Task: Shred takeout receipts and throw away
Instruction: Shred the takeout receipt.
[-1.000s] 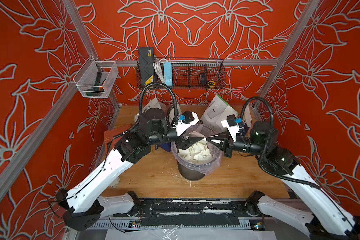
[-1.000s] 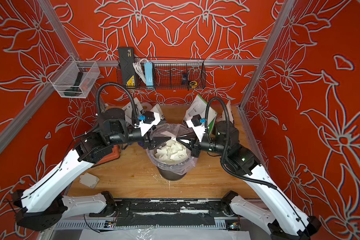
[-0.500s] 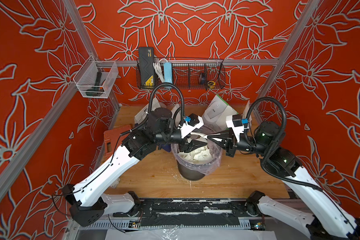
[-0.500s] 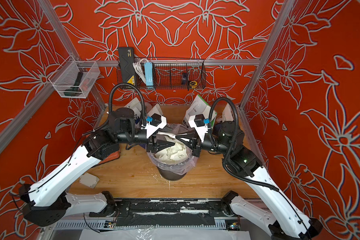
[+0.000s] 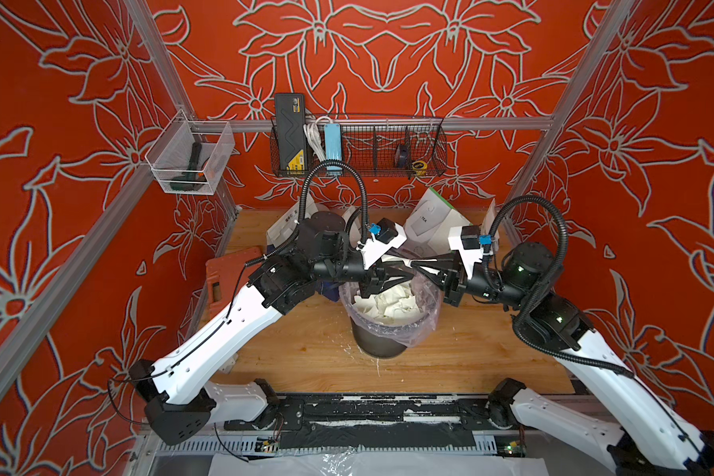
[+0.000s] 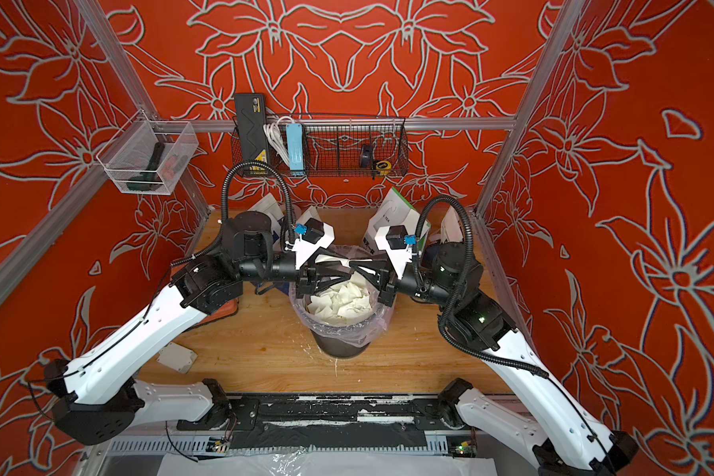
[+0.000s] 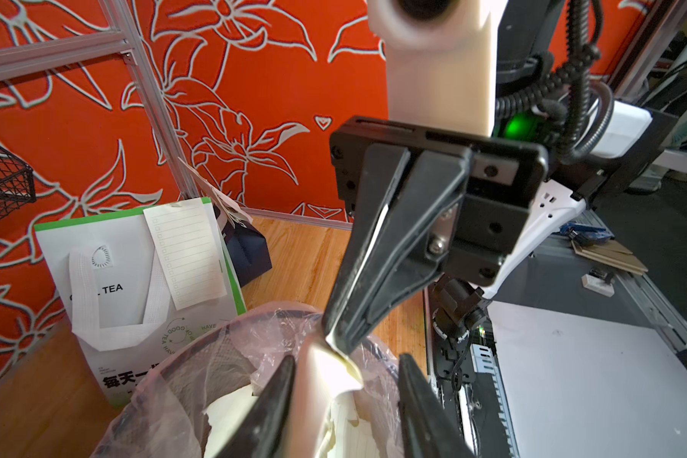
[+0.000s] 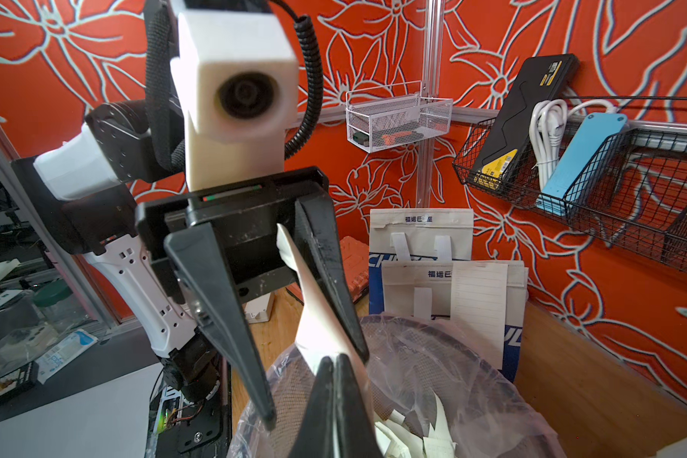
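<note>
A white receipt strip (image 8: 314, 317) hangs over the lined bin (image 5: 388, 325), and my right gripper (image 8: 334, 361) is shut on its end. My left gripper (image 7: 346, 396) faces it tip to tip, jaws apart, with the strip (image 7: 326, 380) lying between them against one finger (image 7: 278, 396). Both top views show the two grippers meeting above the bin's far rim: left (image 6: 339, 272), right (image 6: 352, 263). Torn white scraps (image 5: 388, 301) fill the bin. Whole receipts are still fixed to the white-and-green bag (image 7: 187, 253) and to a white-and-blue bag (image 8: 478, 301).
Paper bags lean at the back wall: white-and-green (image 5: 429, 218) and white-and-blue (image 8: 421, 238). A black wire basket (image 5: 359, 148) hangs above them. An orange block (image 5: 223, 272) sits at the table's left edge and a small white box (image 6: 176, 356) lies under the left arm.
My left gripper has moved right over the bin to the strip, and its jaws have narrowed around it. The right gripper has stayed shut on the strip.
</note>
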Robot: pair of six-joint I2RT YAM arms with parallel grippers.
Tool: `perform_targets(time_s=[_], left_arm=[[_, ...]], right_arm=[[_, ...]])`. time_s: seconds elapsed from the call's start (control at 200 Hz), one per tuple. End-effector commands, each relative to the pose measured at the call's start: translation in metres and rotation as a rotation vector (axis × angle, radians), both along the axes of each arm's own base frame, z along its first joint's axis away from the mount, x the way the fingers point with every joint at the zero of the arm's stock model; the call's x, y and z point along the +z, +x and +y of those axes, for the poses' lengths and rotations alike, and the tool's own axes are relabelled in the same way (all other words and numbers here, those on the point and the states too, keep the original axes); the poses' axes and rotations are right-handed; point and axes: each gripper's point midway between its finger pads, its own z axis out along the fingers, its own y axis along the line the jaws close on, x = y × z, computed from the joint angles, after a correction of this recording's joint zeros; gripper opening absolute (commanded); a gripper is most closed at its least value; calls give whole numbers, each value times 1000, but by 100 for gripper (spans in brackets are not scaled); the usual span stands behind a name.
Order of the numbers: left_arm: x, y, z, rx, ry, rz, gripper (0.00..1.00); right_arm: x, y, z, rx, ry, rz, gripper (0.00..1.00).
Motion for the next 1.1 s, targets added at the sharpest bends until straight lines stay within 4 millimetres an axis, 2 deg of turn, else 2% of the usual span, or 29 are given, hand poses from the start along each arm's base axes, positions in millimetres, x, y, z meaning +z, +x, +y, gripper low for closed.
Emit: perform_targets(time_s=[0.0,0.12,0.265,0.375,0.465,0.586,0.816,0.981,1.096], left_arm=[[23,1,0,7,-67,0,39],[22,1,-2,1,-70,14,36],[18,12,-3,47,-54,20,36],[15,11,-6,28,-51,31,21],[15,12,-7,27,-49,29,15],[12,11,-7,21,-39,33,0],[22,16,0,73,-54,-24,0],[22,45,19,262,8,-162,0],[16,57,23,315,61,-233,0]], right_arm=[[-8,8,-2,-39,-27,-42,0],[-9,7,0,-32,-34,-47,0],[-9,4,-1,-20,-27,-50,0],[-11,6,-2,-35,-32,-51,0],[-12,6,-3,-40,-35,-50,0],[-11,7,-6,-58,-35,-54,0],[-15,5,-5,-46,-51,-47,0],[-22,-2,-3,-3,-71,-19,0],[-14,-17,3,92,-18,9,0]])
